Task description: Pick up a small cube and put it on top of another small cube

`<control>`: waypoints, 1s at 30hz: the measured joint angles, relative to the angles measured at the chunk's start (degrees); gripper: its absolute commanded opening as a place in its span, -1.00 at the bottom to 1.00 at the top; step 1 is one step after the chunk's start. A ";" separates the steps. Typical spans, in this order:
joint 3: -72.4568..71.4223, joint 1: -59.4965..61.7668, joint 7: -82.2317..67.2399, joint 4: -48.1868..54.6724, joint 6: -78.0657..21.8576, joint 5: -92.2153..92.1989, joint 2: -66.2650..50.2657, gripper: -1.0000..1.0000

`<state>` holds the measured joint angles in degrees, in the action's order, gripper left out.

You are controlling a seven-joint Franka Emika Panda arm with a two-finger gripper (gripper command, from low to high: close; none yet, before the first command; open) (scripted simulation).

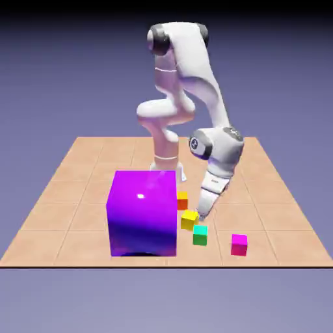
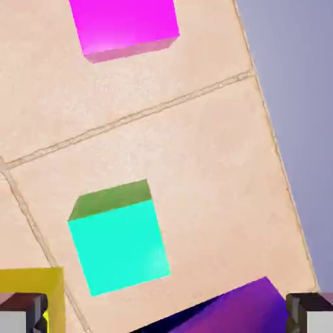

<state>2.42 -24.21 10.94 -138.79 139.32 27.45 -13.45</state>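
Still in the approach, nothing yet lifted. Claw (image 1: 203, 213) hung low over the tabletop (image 1: 78, 195), fingers spread wide at the hand view's bottom corners, nothing between them. Small green cube with the teal top (image 2: 120, 244) sat ahead of the claw on the tabletop, between the fingertips' lines but beyond them, untouched. Yellow cube (image 2: 36, 293) crowded in just beside one fingertip (image 2: 23, 315); big purple cube (image 2: 240, 309) close on the other side; magenta cube (image 2: 123, 26) farther ahead. Next, by judgement: shift forward over the green cube, descend, close without nudging the yellow one.
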 measured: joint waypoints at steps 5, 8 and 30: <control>1.47 -1.14 0.22 1.29 2.26 3.49 -6.37 0.00; 3.21 -1.15 2.44 1.57 7.31 6.26 -11.68 -1.00; 5.22 -2.61 10.16 -14.57 2.70 -1.95 5.76 1.00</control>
<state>7.64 -26.82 21.10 -153.36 142.02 25.50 -7.69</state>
